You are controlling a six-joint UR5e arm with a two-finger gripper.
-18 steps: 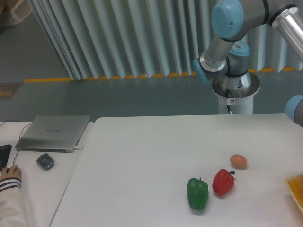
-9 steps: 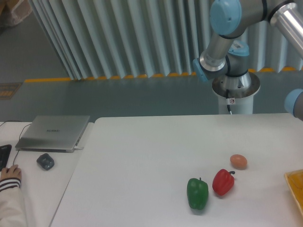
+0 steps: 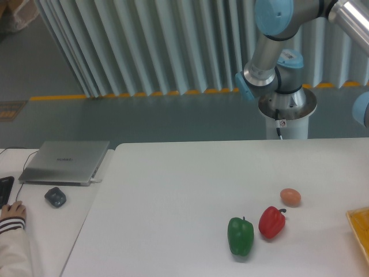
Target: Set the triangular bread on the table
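From the fixed camera, the white table (image 3: 173, 190) fills the lower right of the scene, and the arm (image 3: 277, 52) rises from its pedestal behind the table's far edge, its links running off the top and right of the frame. The gripper is out of the picture, so how far its fingers are parted and whether it holds anything cannot be told. The triangular bread does not show anywhere in this view. Toward the table's near right corner stands a green pepper (image 3: 240, 236), with a red pepper (image 3: 272, 222) just beside it on the right and a small brown egg (image 3: 290, 197) a little farther back, apart from both. At the table's right edge a corner of a flat yellow tray (image 3: 361, 228) pokes into the frame, cut off by the border. On the adjoining desk (image 3: 52, 231) to the left lie a closed laptop (image 3: 65, 161) and a dark mouse (image 3: 55, 197), and a person's hand (image 3: 11, 211) rests near the desk's left edge.
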